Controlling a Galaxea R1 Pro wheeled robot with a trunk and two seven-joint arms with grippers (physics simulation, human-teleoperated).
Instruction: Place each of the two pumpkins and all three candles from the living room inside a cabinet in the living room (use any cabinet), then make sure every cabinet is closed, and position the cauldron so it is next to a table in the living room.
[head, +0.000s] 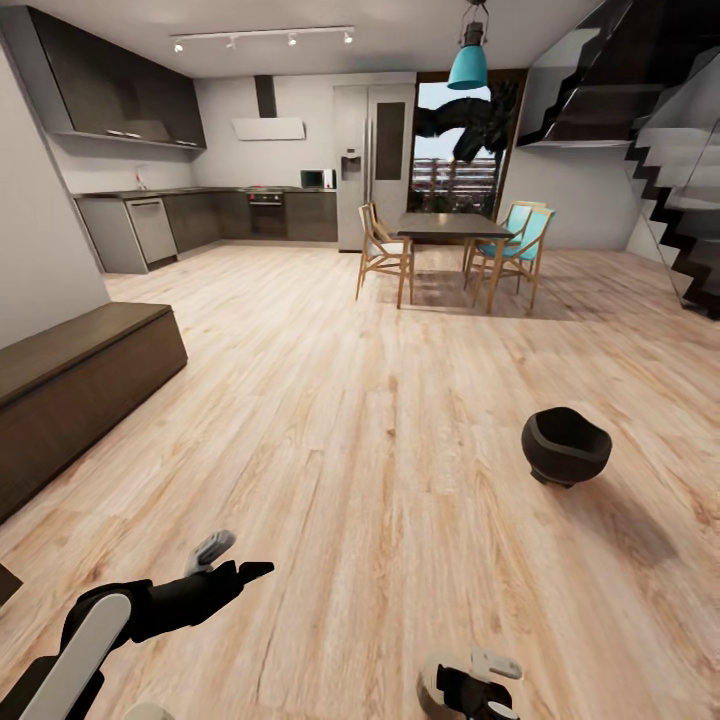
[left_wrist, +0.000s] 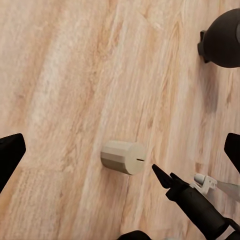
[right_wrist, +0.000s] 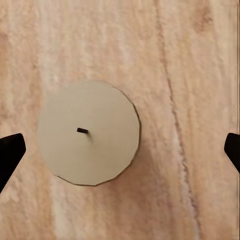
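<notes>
A pale candle (right_wrist: 89, 132) stands upright on the wood floor, its round top and dark wick facing the right wrist camera. My right gripper (right_wrist: 121, 152) hovers over it, open, with the candle nearer one fingertip. In the head view that gripper (head: 478, 682) is at the bottom edge, partly covering the candle (head: 430, 690). My left gripper (head: 228, 562) is open and empty over bare floor; its camera sees the candle (left_wrist: 123, 156) and one of the right gripper's fingers (left_wrist: 185, 196) beside it. The dark cauldron (head: 565, 445) sits on the floor to the right. The long brown cabinet (head: 70, 385) lies at the left, shut. Pumpkins and the living-room table are out of view.
Ahead lies a wide stretch of wood floor. A dining table (head: 452, 226) with wooden and teal chairs stands at the far middle. Kitchen counters (head: 200, 215) run along the back left. A staircase (head: 680, 240) rises at the right.
</notes>
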